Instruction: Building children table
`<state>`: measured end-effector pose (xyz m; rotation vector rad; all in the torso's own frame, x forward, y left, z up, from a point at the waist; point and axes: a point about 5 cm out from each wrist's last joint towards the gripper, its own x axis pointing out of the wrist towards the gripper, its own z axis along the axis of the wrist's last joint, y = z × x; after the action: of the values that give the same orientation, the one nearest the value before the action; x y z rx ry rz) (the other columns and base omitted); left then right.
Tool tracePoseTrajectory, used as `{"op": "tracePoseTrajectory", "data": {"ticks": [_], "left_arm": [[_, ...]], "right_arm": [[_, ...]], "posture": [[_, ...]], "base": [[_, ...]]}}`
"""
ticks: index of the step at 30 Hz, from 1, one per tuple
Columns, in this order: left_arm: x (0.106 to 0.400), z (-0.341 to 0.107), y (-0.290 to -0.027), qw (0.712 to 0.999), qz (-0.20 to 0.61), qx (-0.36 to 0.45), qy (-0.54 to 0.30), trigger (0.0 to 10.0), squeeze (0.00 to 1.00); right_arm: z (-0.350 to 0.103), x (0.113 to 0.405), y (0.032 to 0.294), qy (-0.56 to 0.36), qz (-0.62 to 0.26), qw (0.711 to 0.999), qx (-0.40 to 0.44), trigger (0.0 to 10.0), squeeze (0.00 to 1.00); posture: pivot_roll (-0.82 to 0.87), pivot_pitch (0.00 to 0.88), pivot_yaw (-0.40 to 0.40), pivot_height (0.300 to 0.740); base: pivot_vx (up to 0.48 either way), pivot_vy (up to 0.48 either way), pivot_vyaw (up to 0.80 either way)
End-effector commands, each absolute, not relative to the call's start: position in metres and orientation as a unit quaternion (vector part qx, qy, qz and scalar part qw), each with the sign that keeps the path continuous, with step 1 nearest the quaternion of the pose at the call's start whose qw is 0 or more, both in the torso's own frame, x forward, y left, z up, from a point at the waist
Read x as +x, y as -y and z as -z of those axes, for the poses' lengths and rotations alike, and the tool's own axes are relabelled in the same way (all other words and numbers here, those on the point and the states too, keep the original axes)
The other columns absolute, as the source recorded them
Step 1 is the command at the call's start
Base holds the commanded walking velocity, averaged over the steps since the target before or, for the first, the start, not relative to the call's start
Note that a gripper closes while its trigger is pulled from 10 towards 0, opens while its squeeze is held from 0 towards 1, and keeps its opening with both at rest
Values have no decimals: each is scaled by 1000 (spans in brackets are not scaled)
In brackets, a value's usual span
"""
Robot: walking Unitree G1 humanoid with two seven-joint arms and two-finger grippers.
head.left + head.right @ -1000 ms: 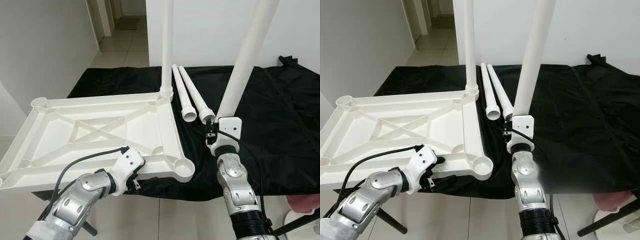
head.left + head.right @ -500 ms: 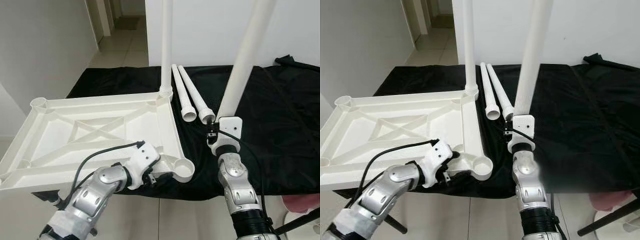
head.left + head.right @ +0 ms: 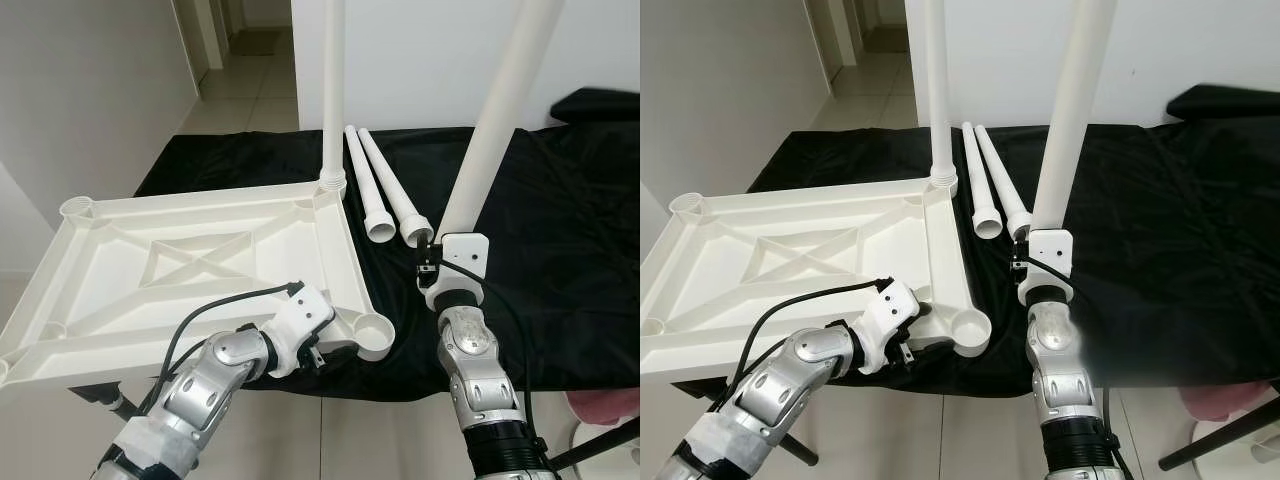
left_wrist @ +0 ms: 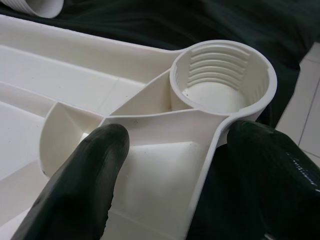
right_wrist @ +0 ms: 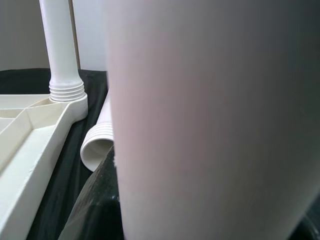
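I count one white tabletop [image 3: 200,260]; beside it four white legs: one screwed in [image 3: 333,90], one raised [image 3: 495,120], two lying [image 3: 385,190].

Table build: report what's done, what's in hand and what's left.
Done: one leg stands screwed into the far corner of the upturned tabletop. In hand: the right gripper holds a second leg upright, and the left gripper's open fingers straddle the rim beside the empty near socket. Left: seat that leg, then fit the two legs lying on the black cloth.
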<state>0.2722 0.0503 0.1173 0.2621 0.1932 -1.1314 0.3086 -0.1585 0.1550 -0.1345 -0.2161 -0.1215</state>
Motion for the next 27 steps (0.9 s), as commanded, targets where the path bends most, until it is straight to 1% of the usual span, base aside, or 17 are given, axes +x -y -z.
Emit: {"op": "tracePoseTrajectory", "data": {"ticks": [1, 4, 8, 17, 20, 26, 27], "left_arm": [[276, -111, -46, 854, 494, 129, -97, 10000, 0], [278, -112, -40, 857, 491, 123, -92, 10000, 0], [282, -117, -23, 866, 482, 106, -81, 10000, 0], [279, -124, -2, 865, 489, 86, -68, 10000, 0], [279, -130, -1, 867, 489, 76, -57, 10000, 0], [279, -143, -10, 868, 492, 53, -39, 10000, 0], [279, -146, -14, 869, 493, 28, -40, 10000, 0]], "right_arm": [[-159, 307, 156, 120, 59, 989, -62, 10000, 0], [-161, 308, 154, 126, 55, 989, -56, 10000, 0], [-164, 309, 151, 135, 46, 989, -49, 10000, 0], [-176, 311, 146, 164, 31, 986, -31, 10000, 0], [-181, 312, 143, 174, 21, 984, -27, 10000, 0], [-182, 312, 139, 176, 5, 984, -30, 10000, 0], [-177, 312, 138, 167, -2, 986, -21, 10000, 0]], "posture": [[-21, 38, 99, 740], [-19, 43, 98, 740], [-12, 41, 94, 740], [3, 42, 83, 740], [3, 42, 83, 740], [18, 43, 70, 740], [25, 43, 65, 740]], "base": [[0, 0, 0], [0, 0, 0], [0, 0, 0], [0, 0, 0], [0, 0, 0], [0, 0, 0], [0, 0, 0]]}}
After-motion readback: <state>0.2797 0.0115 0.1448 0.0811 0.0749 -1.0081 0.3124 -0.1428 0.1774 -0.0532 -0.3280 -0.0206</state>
